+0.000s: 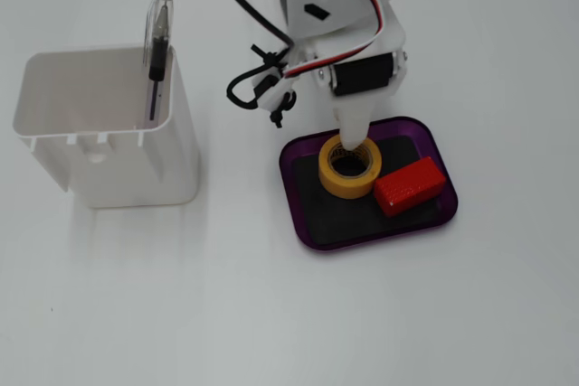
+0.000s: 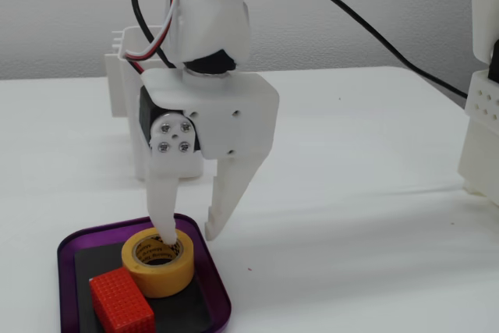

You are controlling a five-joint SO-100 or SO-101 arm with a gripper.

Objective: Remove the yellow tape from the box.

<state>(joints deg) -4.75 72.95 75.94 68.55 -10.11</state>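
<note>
tape: the small round roll of yellow masking tape (image 1: 348, 169) (image 2: 158, 262) lies flat on the black floor of the tray, near its far rim in the side-on fixed view, hollow centre facing up.
tray: the shallow translucent purple tray with rounded corners (image 1: 308, 233) (image 2: 221, 296) sits flat on the white tabletop (image 1: 271, 314), right of centre in the top-down fixed view.
claw: the white two-finger gripper (image 2: 189, 235) (image 1: 355, 145) points straight down over the roll; one fingertip dips into the hollow centre, the other hangs outside the roll over the tray's rim, apart from the tape. the jaws are spread and nothing is clamped.
block: the red rectangular block (image 1: 410, 184) (image 2: 119, 306) lies in the tray touching the roll.
bin: the taller white plastic bin (image 1: 109, 133) stands well apart near the tabletop's left edge in the top-down fixed view, a pen (image 1: 156, 51) leaning inside it.
</note>
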